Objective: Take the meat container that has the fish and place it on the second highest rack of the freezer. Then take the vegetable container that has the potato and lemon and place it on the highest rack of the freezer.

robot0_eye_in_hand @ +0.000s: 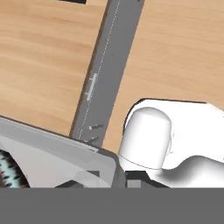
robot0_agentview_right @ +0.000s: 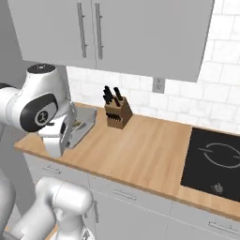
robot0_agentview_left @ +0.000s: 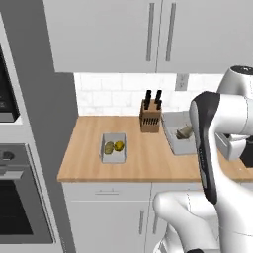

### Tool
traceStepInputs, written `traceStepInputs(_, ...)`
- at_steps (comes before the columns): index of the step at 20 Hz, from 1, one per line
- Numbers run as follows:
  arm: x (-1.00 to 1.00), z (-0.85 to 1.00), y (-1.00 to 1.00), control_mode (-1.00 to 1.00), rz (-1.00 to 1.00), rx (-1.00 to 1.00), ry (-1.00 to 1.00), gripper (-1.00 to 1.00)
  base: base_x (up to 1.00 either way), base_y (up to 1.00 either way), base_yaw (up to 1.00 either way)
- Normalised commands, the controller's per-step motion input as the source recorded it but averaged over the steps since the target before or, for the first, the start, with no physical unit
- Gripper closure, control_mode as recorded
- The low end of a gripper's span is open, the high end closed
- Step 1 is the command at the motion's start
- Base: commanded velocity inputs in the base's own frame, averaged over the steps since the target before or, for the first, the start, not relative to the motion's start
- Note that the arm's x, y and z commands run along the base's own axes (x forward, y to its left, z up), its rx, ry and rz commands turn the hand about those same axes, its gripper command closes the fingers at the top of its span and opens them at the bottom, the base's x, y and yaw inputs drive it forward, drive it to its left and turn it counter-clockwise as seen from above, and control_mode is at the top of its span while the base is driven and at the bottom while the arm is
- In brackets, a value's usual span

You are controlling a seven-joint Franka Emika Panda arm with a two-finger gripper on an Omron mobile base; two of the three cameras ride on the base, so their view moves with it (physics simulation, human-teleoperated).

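Gripper [robot0_eye_in_hand: 98,177] shut on meat container [robot0_eye_in_hand: 48,159] rim, lifted.

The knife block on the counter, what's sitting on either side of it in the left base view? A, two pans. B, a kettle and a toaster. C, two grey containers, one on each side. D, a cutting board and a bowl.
C: the knife block stands between the small container with the potato and lemon and a larger grey container.
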Motion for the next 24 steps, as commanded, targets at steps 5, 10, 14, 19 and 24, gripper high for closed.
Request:
traceStepInputs(5,0.00,0.00,0.00,1.00,0.00,0.00,0.00,1.00,-0.51,0.00,0.94)
traceStepInputs(10,0.00,0.00,0.00,1.00,0.00,0.00,0.00,1.00,-0.18,0.00,1.00)
traceStepInputs(14,0.00,0.00,0.00,1.00,0.00,0.00,0.00,1.00,-0.08,0.00,1.00)
traceStepInputs(19,0.00,0.00,0.00,1.00,0.00,0.00,0.00,1.00,0.32,0.48,0.74)
traceStepInputs(24,0.00,0.00,0.00,1.00,0.00,0.00,0.00,1.00,0.96,0.82,0.30)
